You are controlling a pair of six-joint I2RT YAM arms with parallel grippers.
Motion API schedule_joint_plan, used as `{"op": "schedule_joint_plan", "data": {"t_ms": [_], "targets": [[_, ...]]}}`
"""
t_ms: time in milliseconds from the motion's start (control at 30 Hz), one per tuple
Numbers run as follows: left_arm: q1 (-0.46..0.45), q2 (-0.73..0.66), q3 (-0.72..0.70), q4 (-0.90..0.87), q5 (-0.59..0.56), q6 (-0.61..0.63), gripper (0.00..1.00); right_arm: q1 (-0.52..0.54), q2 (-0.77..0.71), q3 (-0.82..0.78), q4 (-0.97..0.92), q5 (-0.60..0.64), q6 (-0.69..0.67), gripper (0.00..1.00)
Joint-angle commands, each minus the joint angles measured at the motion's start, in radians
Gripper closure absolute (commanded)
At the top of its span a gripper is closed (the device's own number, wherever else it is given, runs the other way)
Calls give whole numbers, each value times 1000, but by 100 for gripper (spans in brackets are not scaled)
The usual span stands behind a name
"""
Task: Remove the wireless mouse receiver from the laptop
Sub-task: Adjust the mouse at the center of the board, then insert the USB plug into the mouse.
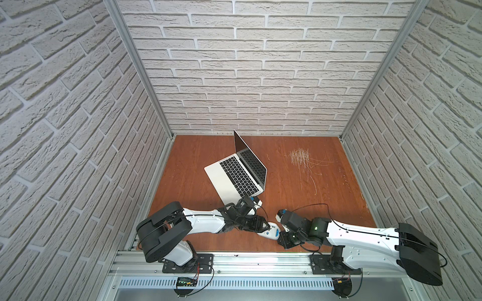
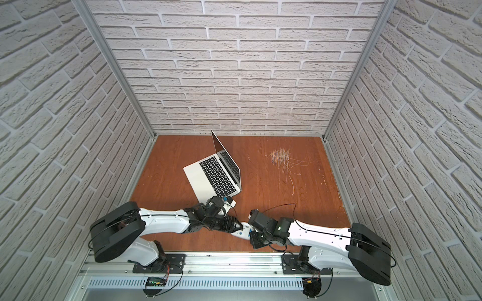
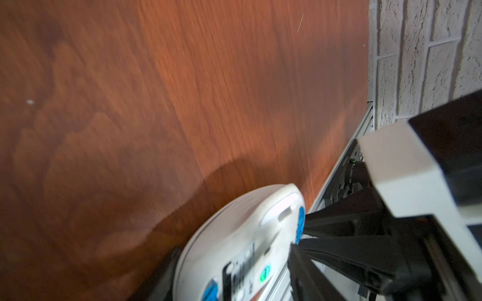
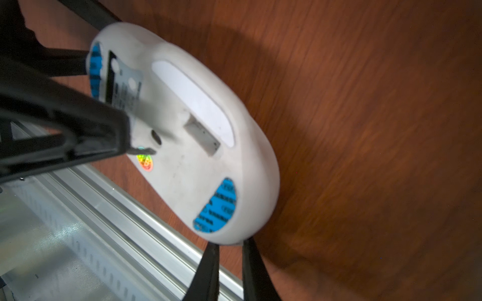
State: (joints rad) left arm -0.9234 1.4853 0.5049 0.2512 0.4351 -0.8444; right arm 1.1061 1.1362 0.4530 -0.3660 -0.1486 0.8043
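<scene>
The thin silver laptop (image 1: 229, 179) (image 2: 206, 179) stands open at the middle of the wooden table, screen towards the right. No wireless mouse receiver shows in any view. Near the front edge both grippers meet at a white mouse (image 1: 271, 232) (image 4: 182, 156) that hangs tilted above the table, underside towards the cameras. An open recess (image 4: 202, 135) in that underside is empty. My left gripper (image 3: 234, 250) has a finger on each face of the mouse's one end and is closing on it. At the other end my right gripper (image 4: 230, 245) is shut on the mouse's rim.
An aluminium rail (image 1: 260, 263) (image 4: 104, 208) runs along the table's front edge just below the mouse. A patch of pale scratches (image 1: 300, 156) marks the wood at the back right. Brick-pattern walls close the cell on three sides.
</scene>
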Motion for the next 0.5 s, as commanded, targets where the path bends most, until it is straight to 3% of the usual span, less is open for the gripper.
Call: {"op": "schedule_joint_plan", "data": {"t_ms": [0,200,467], "targets": [[-6,-25,-35,15,-1,-8,38,-9,-7,-3,11,8,-14,97],[-8,-53,-67,58,7,-16,48,-12,-2,-2,18,7,-14,97],[-8,-57,-71,74,7,-18,68,-15,13,-8,40,7,-13,97]]}}
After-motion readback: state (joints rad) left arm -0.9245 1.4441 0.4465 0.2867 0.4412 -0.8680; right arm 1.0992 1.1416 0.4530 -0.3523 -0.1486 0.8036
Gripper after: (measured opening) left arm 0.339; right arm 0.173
